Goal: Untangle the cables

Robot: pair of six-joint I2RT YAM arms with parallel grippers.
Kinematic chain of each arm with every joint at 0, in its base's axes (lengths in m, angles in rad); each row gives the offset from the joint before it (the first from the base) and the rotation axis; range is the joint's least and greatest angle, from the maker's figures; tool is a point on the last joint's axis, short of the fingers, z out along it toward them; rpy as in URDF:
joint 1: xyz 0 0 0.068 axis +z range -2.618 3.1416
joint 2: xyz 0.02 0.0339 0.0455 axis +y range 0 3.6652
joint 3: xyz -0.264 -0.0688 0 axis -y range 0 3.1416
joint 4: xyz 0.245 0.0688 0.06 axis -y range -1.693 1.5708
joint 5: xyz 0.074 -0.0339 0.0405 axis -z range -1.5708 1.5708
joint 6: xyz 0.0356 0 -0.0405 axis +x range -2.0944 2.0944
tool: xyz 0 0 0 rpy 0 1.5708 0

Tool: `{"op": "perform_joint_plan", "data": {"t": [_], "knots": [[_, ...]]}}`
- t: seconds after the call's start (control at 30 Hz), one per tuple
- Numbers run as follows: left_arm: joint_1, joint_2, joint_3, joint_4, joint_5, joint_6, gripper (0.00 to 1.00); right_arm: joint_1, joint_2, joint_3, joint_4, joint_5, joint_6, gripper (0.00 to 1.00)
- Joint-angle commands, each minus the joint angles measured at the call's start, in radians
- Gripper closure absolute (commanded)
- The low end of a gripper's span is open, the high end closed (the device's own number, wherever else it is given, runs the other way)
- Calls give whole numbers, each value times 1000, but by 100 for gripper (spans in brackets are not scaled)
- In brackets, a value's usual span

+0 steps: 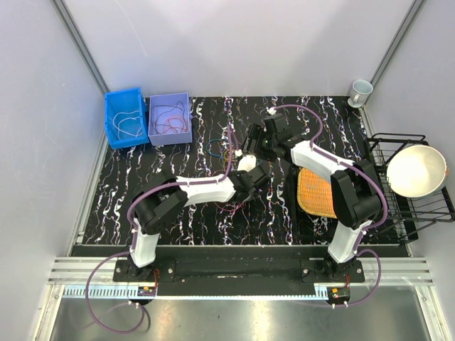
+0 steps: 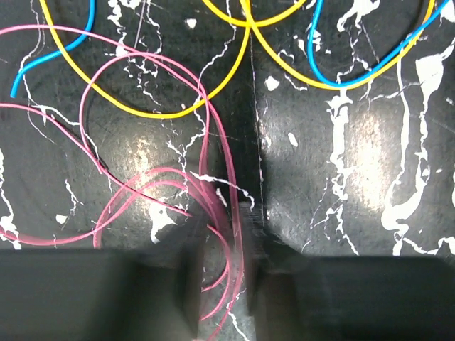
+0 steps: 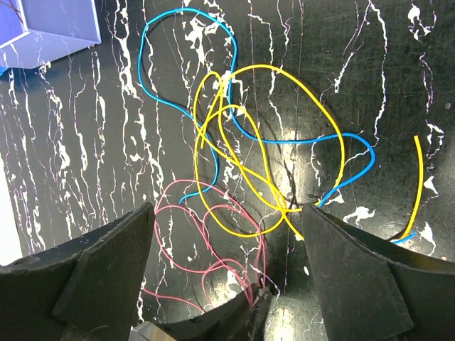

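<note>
Desk [image 1: 178,142]: black with white marbling, and everything here stands or lies on it
Wire rack [image 1: 412,206]: black, at the desk's right edge
Bowl [image 1: 416,170]: cream, sitting in the wire rack
Bins: a blue bin [image 1: 108,121] and a purple bin [image 1: 170,137] side by side at the far left corner, with thin wire loops [image 1: 128,122] lying in them
Woven mat [image 1: 316,192]: orange, on the desk beside my right arm
Cables: a loose tangle on the desk at mid-table, under both my wrists. The yellow cable [image 3: 263,67] and blue cable [image 3: 186,11] loop across each other, and the pink cable [image 2: 215,202] lies coiled on the near side of them
Right fingers [image 3: 226,209]: spread wide above the tangle, holding nothing
Left fingers [image 2: 224,263]: drawn close with a narrow gap. Pink strands run through the gap, but it is too blurred for me to tell whether they are pinched
Cup [image 1: 361,91]: pale, at the far right corner
</note>
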Motion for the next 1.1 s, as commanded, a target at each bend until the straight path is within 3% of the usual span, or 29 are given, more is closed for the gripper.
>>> {"op": "perform_joint_plan", "data": {"t": [0.0,0.1,0.23,0.53,0.73,0.87,1.07], "knots": [[-4,21,5,-5,-27,-17,89,-11,-14,5,11,-8,10,10],[-4,-5,-22,-10,-27,-22,100,-12,-13,7,9,-10,10,11],[-4,-94,-93,-31,-29,-6,100,-15,-17,2,11,-10,11,11],[64,-459,-182,-162,-6,104,100,-17,-13,-2,15,-16,16,11],[190,-640,-200,-226,-4,184,100,-17,-14,-7,20,-10,16,11],[332,-714,-196,-231,54,257,100,-17,-3,-8,26,-20,22,11],[470,-755,-58,-281,62,365,100,-17,1,-13,35,-27,24,11]]}}
